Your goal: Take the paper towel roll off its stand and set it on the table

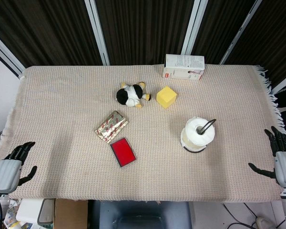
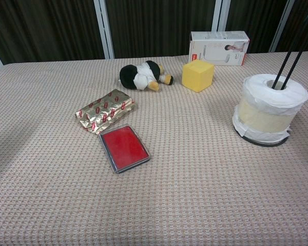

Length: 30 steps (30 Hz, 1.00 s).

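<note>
The white paper towel roll [image 1: 197, 133] [image 2: 269, 108] sits upright on its stand, whose black wire post [image 1: 207, 127] [image 2: 291, 55] rises through the core and whose dark base [image 2: 262, 141] shows under the roll. It stands on the right part of the table. My right hand [image 1: 280, 155] hovers at the table's right edge, well to the right of the roll, fingers spread and holding nothing. My left hand [image 1: 12, 164] is at the near left corner, fingers apart and empty. Neither hand shows in the chest view.
A red flat case [image 1: 122, 152] [image 2: 123, 147] and a gold blister pack [image 1: 111, 126] [image 2: 104, 110] lie mid-table. Further back are a plush toy [image 1: 132, 95] [image 2: 142, 75], a yellow block [image 1: 166, 97] [image 2: 197, 75] and a white box [image 1: 183, 67] [image 2: 218, 48]. A beige woven cloth [image 1: 62, 105] covers the table.
</note>
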{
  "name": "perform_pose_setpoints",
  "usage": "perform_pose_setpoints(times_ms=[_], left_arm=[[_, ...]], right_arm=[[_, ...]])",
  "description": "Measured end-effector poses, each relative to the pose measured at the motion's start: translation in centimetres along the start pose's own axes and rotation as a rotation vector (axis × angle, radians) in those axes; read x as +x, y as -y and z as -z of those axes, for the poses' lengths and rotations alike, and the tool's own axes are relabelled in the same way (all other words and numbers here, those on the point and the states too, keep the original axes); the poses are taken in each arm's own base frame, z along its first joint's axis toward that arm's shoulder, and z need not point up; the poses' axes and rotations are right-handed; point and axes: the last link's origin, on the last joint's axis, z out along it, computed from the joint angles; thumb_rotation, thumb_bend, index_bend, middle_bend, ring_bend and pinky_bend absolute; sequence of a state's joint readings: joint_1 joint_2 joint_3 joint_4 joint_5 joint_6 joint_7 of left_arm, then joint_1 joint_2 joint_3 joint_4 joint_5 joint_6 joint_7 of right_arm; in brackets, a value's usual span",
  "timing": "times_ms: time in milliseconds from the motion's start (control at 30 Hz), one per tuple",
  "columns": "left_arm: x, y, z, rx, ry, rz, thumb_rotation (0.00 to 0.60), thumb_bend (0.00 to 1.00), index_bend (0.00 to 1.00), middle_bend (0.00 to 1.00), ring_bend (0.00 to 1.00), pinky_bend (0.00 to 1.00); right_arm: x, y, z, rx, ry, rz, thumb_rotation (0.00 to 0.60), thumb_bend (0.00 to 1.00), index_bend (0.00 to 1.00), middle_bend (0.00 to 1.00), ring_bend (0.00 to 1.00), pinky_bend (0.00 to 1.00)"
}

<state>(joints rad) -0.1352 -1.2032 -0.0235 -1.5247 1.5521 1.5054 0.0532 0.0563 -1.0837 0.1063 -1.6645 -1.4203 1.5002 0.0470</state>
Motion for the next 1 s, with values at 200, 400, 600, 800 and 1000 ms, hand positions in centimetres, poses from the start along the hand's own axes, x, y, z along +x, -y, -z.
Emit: perform_pose_setpoints(times_ms=[200, 400, 600, 800, 1000], left_arm=[[0.1, -0.1, -0.2, -0.002, 0.007, 0.006, 0.600, 0.37, 0.17, 0.14, 0.17, 0.45], [0.0, -0.2, -0.4, -0.013, 0.014, 0.020, 0.600, 0.37, 0.20, 0.14, 0.17, 0.46], [0.1, -0.4, -0.2, -0.025, 0.025, 0.022, 0.600, 0.37, 0.22, 0.15, 0.17, 0.46], [0.1, -0.5, -0.2, -0.031, 0.032, 0.024, 0.600, 0.37, 0.23, 0.16, 0.18, 0.46], [0.3, -0.4, -0.2, -0.021, 0.025, 0.026, 0.600, 0.37, 0.23, 0.16, 0.18, 0.46]], right_arm=[[-0.1, 0.1, -0.2, 0.014, -0.028, -0.014, 0.600, 0.00, 0.00, 0.00, 0.00, 0.16], [-0.5, 0.0, -1.2, 0.028, -0.018, -0.140, 0.600, 0.00, 0.00, 0.00, 0.00, 0.16], [-1.3, -0.1, -2.5, 0.076, 0.014, -0.303, 0.600, 0.00, 0.00, 0.00, 0.00, 0.16], [-2.1, 0.7, -4.2, 0.112, 0.052, -0.388, 0.600, 0.00, 0.00, 0.00, 0.00, 0.12], [-3.4, 2.3, -6.9, 0.129, 0.201, -0.581, 0.600, 0.00, 0.00, 0.00, 0.00, 0.10]])
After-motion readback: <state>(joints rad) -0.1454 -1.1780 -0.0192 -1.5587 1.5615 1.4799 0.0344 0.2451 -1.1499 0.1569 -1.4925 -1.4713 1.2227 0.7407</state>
